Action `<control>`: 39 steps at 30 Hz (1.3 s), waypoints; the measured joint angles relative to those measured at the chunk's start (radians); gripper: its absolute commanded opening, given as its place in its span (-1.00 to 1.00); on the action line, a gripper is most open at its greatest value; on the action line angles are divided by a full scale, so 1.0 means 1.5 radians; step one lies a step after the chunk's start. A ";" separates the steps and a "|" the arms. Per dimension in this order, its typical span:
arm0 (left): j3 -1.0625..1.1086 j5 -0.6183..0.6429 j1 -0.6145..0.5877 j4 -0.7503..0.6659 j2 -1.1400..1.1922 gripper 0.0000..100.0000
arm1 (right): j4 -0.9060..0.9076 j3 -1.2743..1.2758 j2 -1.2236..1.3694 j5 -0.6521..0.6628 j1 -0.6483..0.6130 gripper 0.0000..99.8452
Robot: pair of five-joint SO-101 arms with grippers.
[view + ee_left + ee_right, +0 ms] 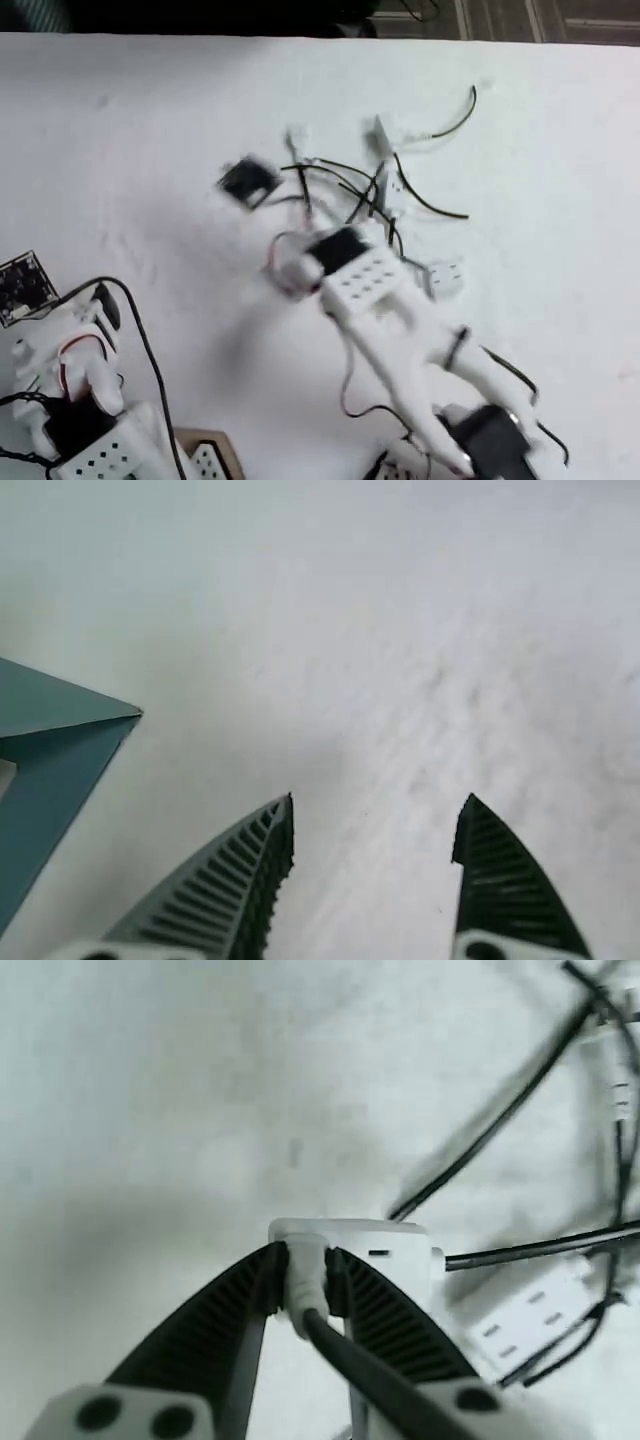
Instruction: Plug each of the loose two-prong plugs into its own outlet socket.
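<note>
White two-prong plug (304, 1295) w/ black cord, clamped between right gripper (306, 1260) fingers (240, 1305), nose against white outlet socket (385, 1255), mid-tabletop (150, 1110). Second outlet block (530, 1315) just beside it. Tangle of black wires (500, 1130) crowds the far side. Left gripper (375, 815): fingers spread, nothing between them, over tabletop next to teal corner (50, 750), well apart from plug.

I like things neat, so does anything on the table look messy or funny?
Yes. The black cords lie crossed in a tangle, and the white outlet sockets sit scattered at different angles among them. Nothing looks broken. The right gripper holds a white plug against one socket.
</note>
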 measured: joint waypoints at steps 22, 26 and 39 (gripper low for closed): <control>0.010 0.000 0.000 -0.008 0.000 -0.47 | -0.282 -0.217 0.276 0.075 0.384 -0.89; 0.010 0.000 0.000 -0.008 0.000 -0.47 | -0.207 -0.313 0.359 0.075 0.394 -0.64; 0.010 0.000 0.000 -0.008 0.000 -0.47 | 0.200 -0.458 0.326 0.012 0.327 -0.64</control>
